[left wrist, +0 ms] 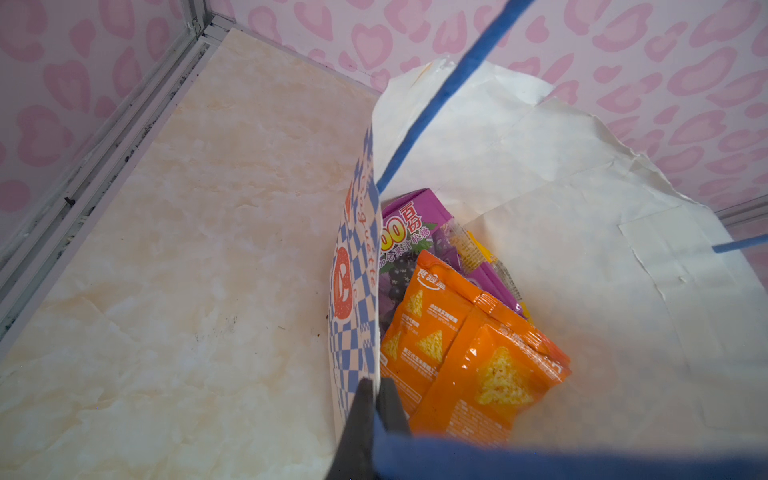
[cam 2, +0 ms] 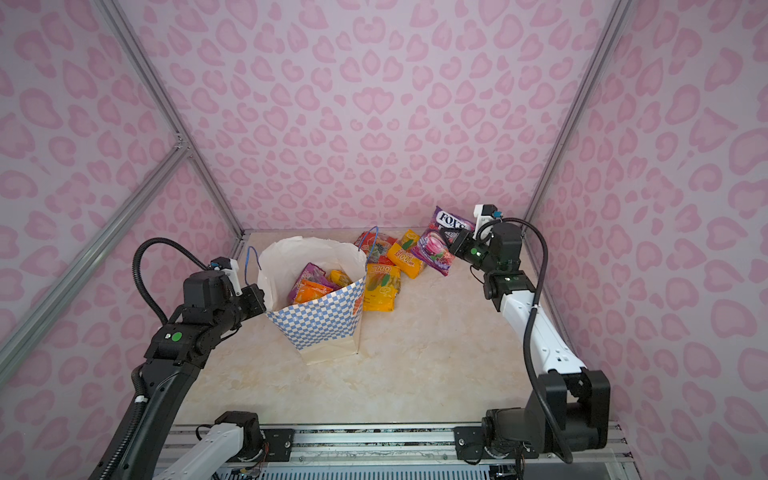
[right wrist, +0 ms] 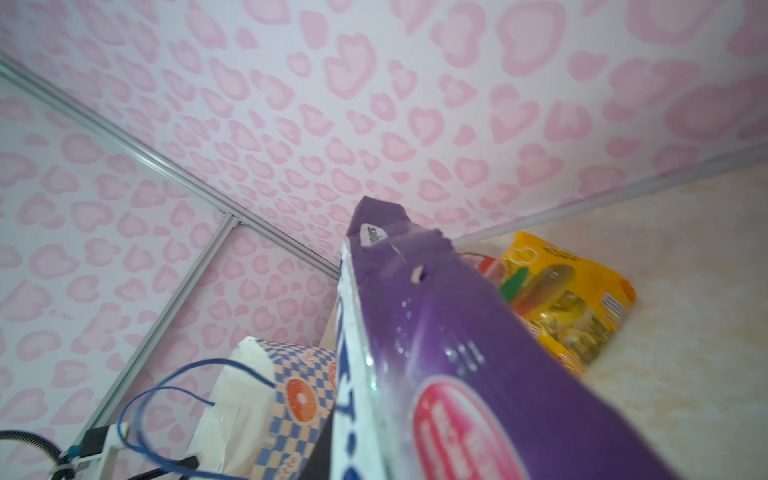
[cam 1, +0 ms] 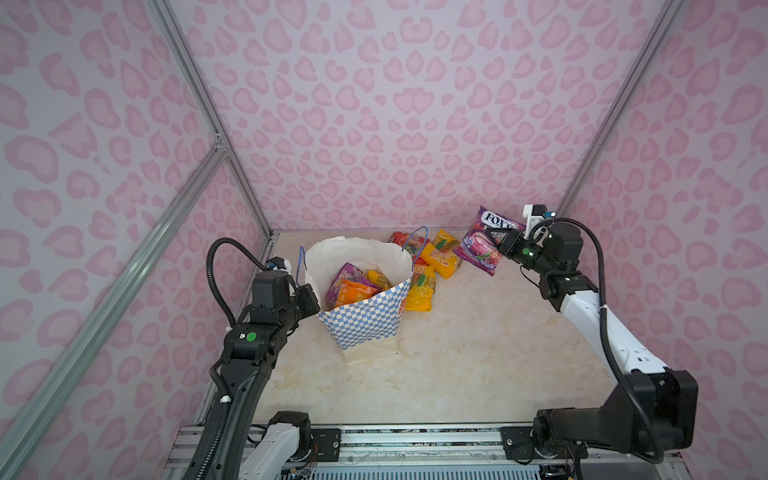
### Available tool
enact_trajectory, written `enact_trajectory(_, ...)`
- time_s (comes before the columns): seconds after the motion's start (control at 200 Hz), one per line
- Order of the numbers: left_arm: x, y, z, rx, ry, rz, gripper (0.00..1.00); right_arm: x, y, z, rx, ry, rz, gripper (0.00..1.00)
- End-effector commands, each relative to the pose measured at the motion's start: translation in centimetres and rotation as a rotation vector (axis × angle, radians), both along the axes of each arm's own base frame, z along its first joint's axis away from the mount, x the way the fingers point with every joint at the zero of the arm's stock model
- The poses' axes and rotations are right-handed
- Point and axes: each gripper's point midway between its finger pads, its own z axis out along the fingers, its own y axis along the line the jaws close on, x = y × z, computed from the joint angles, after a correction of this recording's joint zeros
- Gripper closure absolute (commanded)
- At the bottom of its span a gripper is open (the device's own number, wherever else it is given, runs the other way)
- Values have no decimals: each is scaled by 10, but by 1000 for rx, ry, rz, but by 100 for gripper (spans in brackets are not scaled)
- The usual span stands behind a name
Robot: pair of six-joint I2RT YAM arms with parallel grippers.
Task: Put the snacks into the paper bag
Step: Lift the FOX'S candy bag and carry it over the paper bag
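Note:
The white paper bag (cam 1: 365, 328) with a blue checkered band stands open left of the table's middle. My left gripper (cam 1: 311, 300) is shut on its left rim, and the wrist view shows the dark fingers (left wrist: 365, 411) pinching the paper wall (left wrist: 353, 332). Inside lie a purple snack (cam 1: 344, 277), an orange one (left wrist: 478, 374) and a yellow one (cam 1: 378, 279). My right gripper (cam 1: 505, 243) is shut on the purple FOX'S packet (cam 1: 487, 241), held above the table at the back right. The packet (right wrist: 478, 353) fills the lower middle of the right wrist view and hides the jaws.
On the table right of the bag lie two yellow packets (cam 1: 441, 259) (cam 1: 422, 291) and a red one (cam 1: 404, 240) behind them. The bag's blue cord handles (cam 1: 415, 239) stick up. Pink patterned walls with metal rails (cam 1: 257, 216) close in the back and sides.

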Motion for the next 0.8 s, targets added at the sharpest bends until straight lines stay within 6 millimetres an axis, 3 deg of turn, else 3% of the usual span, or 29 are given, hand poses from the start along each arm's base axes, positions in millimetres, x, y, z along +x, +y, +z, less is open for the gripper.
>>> enact_trajectory(0.0,2,0,4,0,-23,2,94,-26,15,34,-125,-84,-51,83)
enact_trajectory(0.105,3,0,3,-1,-20,2,94,-58,55,82,-151,-204,15,83)
enact_trajectory(0.195,2,-1,4,-4,-22,-2,94,-76,99,102,-176,-259,109,83)
enact_trajectory(0.22,3,-1,3,-6,-21,-3,94,-84,111,117,-176,-296,132,83)
enact_trajectory(0.325,2,-1,4,-3,-24,-3,94,-96,171,115,-282,-343,230,83)
enact_trajectory(0.425,2,0,3,-1,-22,0,95,-96,224,94,-389,-341,315,83)
enact_trajectory(0.585,1,1,4,-1,-25,2,94,-81,292,34,-491,-247,431,84)
enact_trajectory(0.685,1,1,4,2,-26,4,94,-70,314,-1,-592,-226,433,84)
enact_trajectory(0.795,1,1,5,0,-28,3,94,-53,325,-33,-687,-206,415,84)
